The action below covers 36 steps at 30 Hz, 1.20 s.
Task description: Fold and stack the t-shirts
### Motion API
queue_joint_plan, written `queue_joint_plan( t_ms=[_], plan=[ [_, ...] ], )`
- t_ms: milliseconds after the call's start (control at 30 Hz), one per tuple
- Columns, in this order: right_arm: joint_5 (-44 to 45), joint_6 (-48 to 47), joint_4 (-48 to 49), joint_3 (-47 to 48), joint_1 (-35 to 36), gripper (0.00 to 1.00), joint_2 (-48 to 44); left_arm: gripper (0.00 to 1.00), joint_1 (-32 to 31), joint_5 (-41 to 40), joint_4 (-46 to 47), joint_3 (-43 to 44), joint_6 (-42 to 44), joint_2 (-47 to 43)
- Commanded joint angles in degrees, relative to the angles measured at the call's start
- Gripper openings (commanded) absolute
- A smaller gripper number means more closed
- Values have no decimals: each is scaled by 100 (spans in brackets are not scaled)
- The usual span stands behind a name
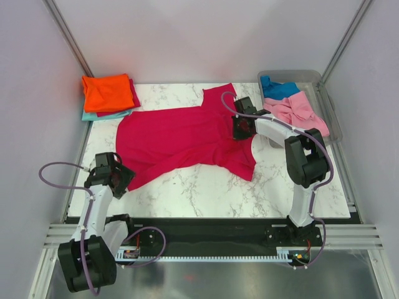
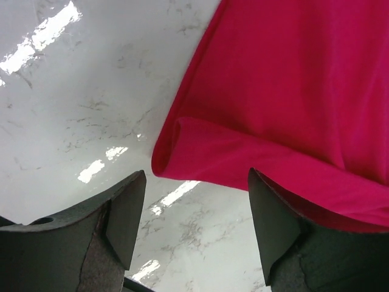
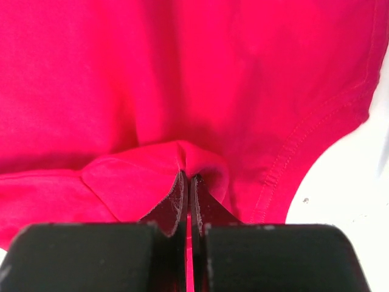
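Running diagonally between the arms, the crimson-pink t-shirt is pinched by the right gripper; its hem corner is left just ahead of the spread-open left gripper.

A white, grey-veined marble-look tabletop fills the middle, glossy enough to catch bright light streaks. A clear grey rectangular plastic tub sits at its far right corner. Along the near edge a flat black base plate lies on ribbed aluminium rails, with plain pale walls around.
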Motion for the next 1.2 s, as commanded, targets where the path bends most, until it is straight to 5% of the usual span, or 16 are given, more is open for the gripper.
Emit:
queue_joint_plan(
  t_ms=[0, 433, 900, 1000, 1033, 1100, 1167],
  plan=[
    [-110, -76, 195, -144, -35, 0, -313, 75, 213, 13, 871, -352, -459, -147],
    [-251, -146, 274, -514, -44, 0, -498, 59, 284, -146, 1883, -476, -142, 221],
    [-233, -164, 318, -777, -79, 0, -585, 55, 292, 47, 2032, -765, 51, 248],
    [-260, -146, 362, -961, -79, 0, -655, 45, 292, 126, 2120, -888, 86, 135],
    [-286, -137, 397, -1014, -79, 0, -682, 26, 292, 170, 2216, -975, 104, 99],
    [-286, -111, 423, -1163, -79, 0, -804, 3, 284, 310, 2252, -1003, 130, -6],
    [-347, -76, 450, -1260, -79, 0, -893, 2, 292, 407, 2235, -967, 156, -156]
  ],
)
